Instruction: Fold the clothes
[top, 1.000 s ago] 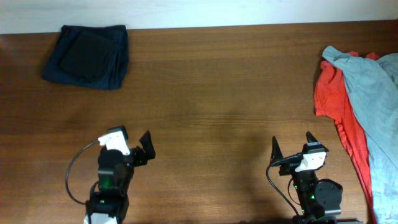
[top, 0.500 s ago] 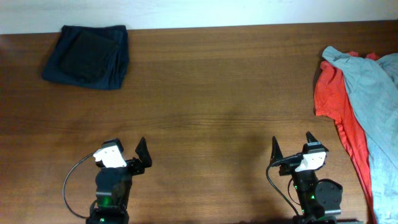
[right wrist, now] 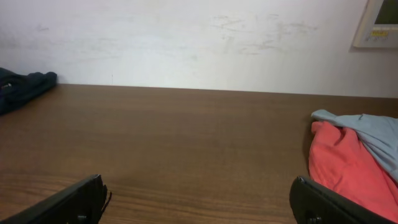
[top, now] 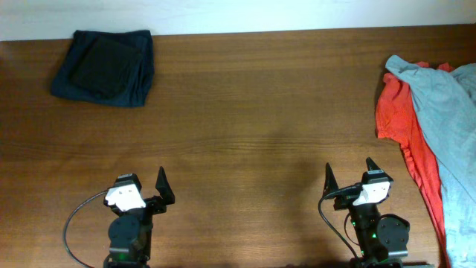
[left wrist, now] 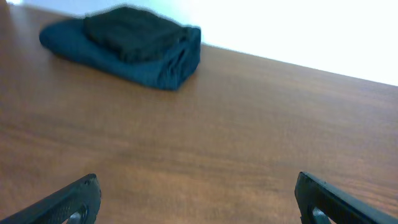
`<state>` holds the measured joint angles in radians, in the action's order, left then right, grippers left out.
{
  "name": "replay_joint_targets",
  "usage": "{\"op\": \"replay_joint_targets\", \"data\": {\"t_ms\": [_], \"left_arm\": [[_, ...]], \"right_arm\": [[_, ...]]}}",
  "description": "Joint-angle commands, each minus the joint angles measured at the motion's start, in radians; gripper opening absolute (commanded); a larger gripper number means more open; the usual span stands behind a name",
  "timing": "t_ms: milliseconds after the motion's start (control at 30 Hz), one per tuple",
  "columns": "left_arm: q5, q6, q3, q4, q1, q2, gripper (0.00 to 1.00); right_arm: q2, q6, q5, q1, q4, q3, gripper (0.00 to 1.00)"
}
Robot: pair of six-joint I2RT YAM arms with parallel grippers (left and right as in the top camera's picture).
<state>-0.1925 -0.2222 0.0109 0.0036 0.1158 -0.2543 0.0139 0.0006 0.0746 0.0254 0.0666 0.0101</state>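
Note:
A folded stack of clothes lies at the table's far left: a black piece [top: 100, 63] on top of a navy one [top: 137, 78]. The left wrist view shows the same stack [left wrist: 134, 43] far ahead, to the left. A red garment [top: 398, 112] and a pale grey-blue one [top: 446, 93] lie crumpled together at the right edge; the right wrist view has them low at the right, red [right wrist: 342, 168] under grey-blue [right wrist: 367, 130]. My left gripper [top: 141, 187] and right gripper [top: 349, 170] stand open near the front edge, nothing between the fingers, the right one near the red garment.
Bare brown wooden tabletop [top: 253, 112] stretches between the two heaps. A white wall [right wrist: 186, 43] rises behind the table's far edge. A cable [top: 74, 223] loops beside the left arm's wrist.
My left arm has drawn back toward the front edge and swung a little left, jaws still open. The right arm and the clothes have not moved.

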Motion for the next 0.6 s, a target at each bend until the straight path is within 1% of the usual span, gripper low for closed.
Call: {"op": "replay_joint_targets", "data": {"t_ms": [0, 33, 100, 167, 267, 567], "left_arm": [[-0.013, 0.065, -0.002, -0.038, -0.003, 0.074, 0.99], [-0.010, 0.066, -0.002, -0.070, -0.008, 0.108, 0.99], [-0.002, 0.113, -0.002, -0.067, -0.010, 0.187, 0.99], [0.002, 0.137, -0.002, -0.068, -0.010, 0.222, 0.99], [0.046, 0.212, -0.002, -0.073, -0.010, 0.249, 0.99], [0.054, 0.219, -0.002, -0.072, -0.009, 0.249, 0.99]], "right_arm": [[-0.008, 0.005, -0.008, -0.006, 0.005, -0.005, 0.99], [-0.008, 0.005, -0.008, -0.006, 0.005, -0.005, 0.99], [-0.008, 0.005, -0.008, -0.006, 0.005, -0.005, 0.99], [-0.008, 0.005, -0.008, -0.006, 0.005, -0.005, 0.99], [-0.008, 0.005, -0.008, -0.006, 0.005, -0.005, 0.98], [-0.008, 0.005, -0.008, -0.006, 0.005, -0.005, 0.99]]}}
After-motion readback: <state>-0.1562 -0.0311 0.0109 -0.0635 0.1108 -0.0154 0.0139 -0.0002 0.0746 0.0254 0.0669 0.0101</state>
